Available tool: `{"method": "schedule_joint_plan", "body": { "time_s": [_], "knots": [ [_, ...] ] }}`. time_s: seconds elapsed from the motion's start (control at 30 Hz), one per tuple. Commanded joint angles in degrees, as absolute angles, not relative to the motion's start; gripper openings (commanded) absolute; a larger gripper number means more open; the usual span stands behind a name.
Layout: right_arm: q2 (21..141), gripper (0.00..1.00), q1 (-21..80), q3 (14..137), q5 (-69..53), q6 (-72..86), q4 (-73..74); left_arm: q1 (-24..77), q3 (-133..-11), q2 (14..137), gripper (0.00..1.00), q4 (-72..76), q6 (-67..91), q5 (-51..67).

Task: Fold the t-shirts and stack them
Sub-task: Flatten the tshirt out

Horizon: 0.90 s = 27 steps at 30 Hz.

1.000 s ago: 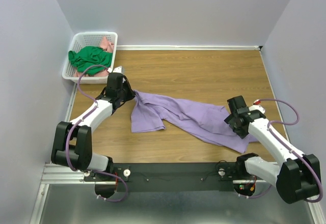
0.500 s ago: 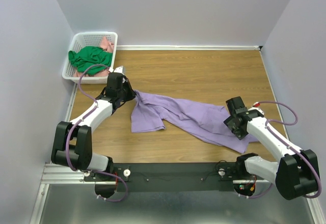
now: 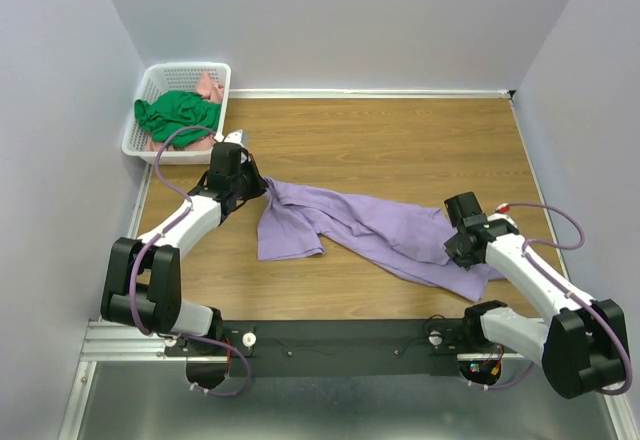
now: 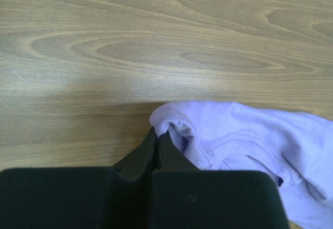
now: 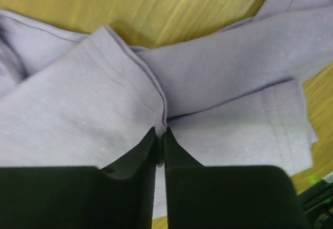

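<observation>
A lilac t-shirt lies crumpled in a long diagonal strip across the wooden table. My left gripper is shut on the shirt's upper left end; the left wrist view shows a rolled hem pinched at the tips of my left gripper. My right gripper is down on the shirt's lower right end. In the right wrist view a ridge of the lilac t-shirt is clamped between the jaws of my right gripper. A green t-shirt and a pink one lie in the basket.
The white plastic basket stands at the table's back left corner, close behind my left arm. Grey walls close in the table on the left, back and right. Bare wood lies beyond the lilac shirt.
My right gripper has closed on a fold of the lilac shirt's lower right end and shifted slightly. The left gripper keeps its hold and has not moved.
</observation>
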<state>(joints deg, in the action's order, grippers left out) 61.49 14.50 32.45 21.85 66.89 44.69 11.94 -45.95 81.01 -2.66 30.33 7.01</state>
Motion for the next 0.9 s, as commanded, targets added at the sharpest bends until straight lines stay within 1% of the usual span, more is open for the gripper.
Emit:
{"method": "schedule_joint_plan", "body": {
  "time_s": [0.0,0.03,0.07,0.23,0.27,0.37,0.47,0.5,0.6,0.83,0.87],
  "knots": [
    [60.64,0.10,14.15,35.85,22.59,66.01,43.86,11.69,-45.88,81.56,0.00,-1.23,29.44,8.00],
    [61.34,0.04,14.15,37.95,22.33,65.57,43.86,11.69,-45.88,81.82,0.00,-1.23,29.36,8.00],
    [62.04,0.01,14.15,39.10,22.50,65.04,43.77,11.69,-45.88,81.91,0.00,-1.23,29.36,8.00],
    [68.80,0.01,14.15,50.34,24.60,58.99,43.59,11.60,-45.88,82.35,0.00,-1.49,29.53,7.82],
    [71.17,0.01,14.15,55.06,25.83,58.02,43.33,11.60,-45.88,82.53,0.00,-1.58,29.44,7.82],
    [75.75,0.01,14.15,62.37,28.82,53.54,41.31,11.60,-46.05,82.62,0.00,-1.93,29.27,7.30],
    [85.91,0.01,14.15,74.75,30.23,48.79,37.11,11.60,-46.58,83.05,0.00,-2.46,29.09,6.51],
    [85.96,0.01,14.15,74.79,30.23,47.74,35.96,11.60,-46.84,83.23,0.00,-2.72,29.09,6.33],
    [96.29,0.01,14.15,86.35,28.75,44.48,31.30,11.60,-47.98,84.02,0.00,-3.43,29.09,5.98],
    [110.64,0.01,14.15,101.23,23.65,39.74,23.39,11.60,-50.01,85.78,0.00,-5.71,28.74,4.22],
    [114.13,0.01,14.24,105.08,21.38,39.03,22.68,11.60,-50.27,86.22,0.00,-5.97,28.91,3.96]
  ]
}}
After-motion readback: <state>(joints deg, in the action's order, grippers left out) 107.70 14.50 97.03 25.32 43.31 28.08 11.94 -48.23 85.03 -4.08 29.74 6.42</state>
